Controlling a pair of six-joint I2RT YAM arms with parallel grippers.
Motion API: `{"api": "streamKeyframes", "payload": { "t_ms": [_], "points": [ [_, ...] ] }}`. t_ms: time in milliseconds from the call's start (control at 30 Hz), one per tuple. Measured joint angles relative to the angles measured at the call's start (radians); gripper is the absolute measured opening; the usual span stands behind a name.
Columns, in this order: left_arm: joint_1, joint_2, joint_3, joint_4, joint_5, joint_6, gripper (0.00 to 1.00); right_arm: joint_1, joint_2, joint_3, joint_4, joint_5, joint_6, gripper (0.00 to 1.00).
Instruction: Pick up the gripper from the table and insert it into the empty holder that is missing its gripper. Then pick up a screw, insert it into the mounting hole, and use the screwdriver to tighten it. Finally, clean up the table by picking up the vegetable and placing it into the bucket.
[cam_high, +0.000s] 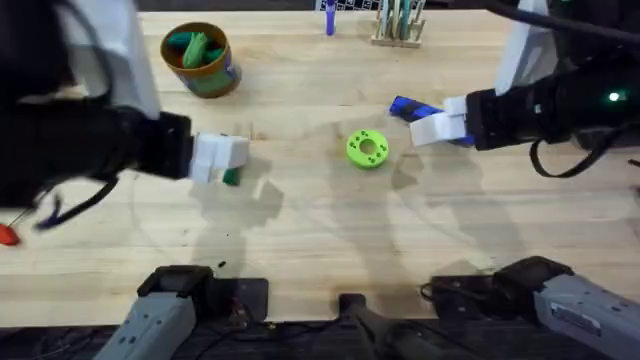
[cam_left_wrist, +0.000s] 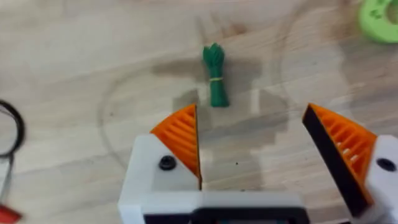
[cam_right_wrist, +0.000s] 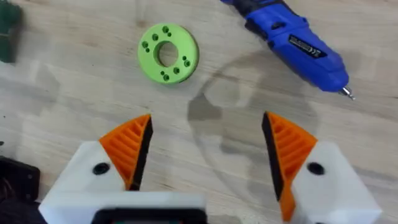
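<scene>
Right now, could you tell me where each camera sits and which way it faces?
Overhead: above the arm bases, looking down and forward over the table; both arms show.
Left wrist: looks down at the vegetable past its open left gripper.
Right wrist: looks down at the screwdriver past its open right gripper.
Shared: the green disc appears in all three.

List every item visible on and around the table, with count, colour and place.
Dark-green slim toy vegetable: one, lying on the table ahead of the left end effector.
Round bucket with orange-brown rim: one, far left of table, green pieces inside.
Blue cylindrical electric screwdriver: one, lying on the table near the right end effector.
Bright-green round disc with holes: one, table centre.
Wooden rack of tools: one, far edge.
Red-tipped item: one, left edge.
Left end effector: white, orange pads, open.
Right end effector: white, orange pads, open.
</scene>
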Motion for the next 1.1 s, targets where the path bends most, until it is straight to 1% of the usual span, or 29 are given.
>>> {"api": "streamKeyframes", "payload": {
  "t_ms": [167,267,433,633,767,833,933,1067,1100],
  "points": [
    [-0.009,0.220,0.000,-0.022,-0.084,-0.103,0.986,0.000,0.000,0.000,-0.003,0.000,0.000,0.991],
    [-0.009,0.360,0.000,0.017,-0.103,-0.139,0.986,0.000,0.000,0.000,-0.004,0.000,0.000,0.991],
    [-0.009,0.534,0.000,0.055,-0.114,-0.195,0.986,0.000,0.000,0.000,-0.008,0.000,0.000,0.992],
    [-0.009,0.685,0.000,0.085,-0.109,-0.222,0.986,0.000,0.000,0.000,-0.008,0.000,0.000,0.992],
    [-0.009,0.739,0.000,0.111,-0.109,-0.226,0.992,0.000,0.000,0.000,-0.008,0.000,0.000,0.991],
    [-0.009,0.756,0.000,0.124,-0.109,-0.225,0.975,0.000,0.000,0.000,-0.007,0.000,0.000,0.992],
    [-0.009,0.782,0.000,0.142,-0.109,-0.225,0.914,0.000,0.000,0.000,-0.007,0.000,0.000,0.990],
    [-0.009,0.804,0.000,0.165,-0.108,-0.225,0.734,0.000,0.000,-0.001,-0.007,0.000,0.000,0.991],
    [-0.009,0.807,0.000,0.169,-0.107,-0.224,0.645,0.000,0.000,-0.001,-0.007,0.000,0.000,0.993]
  ]
}}
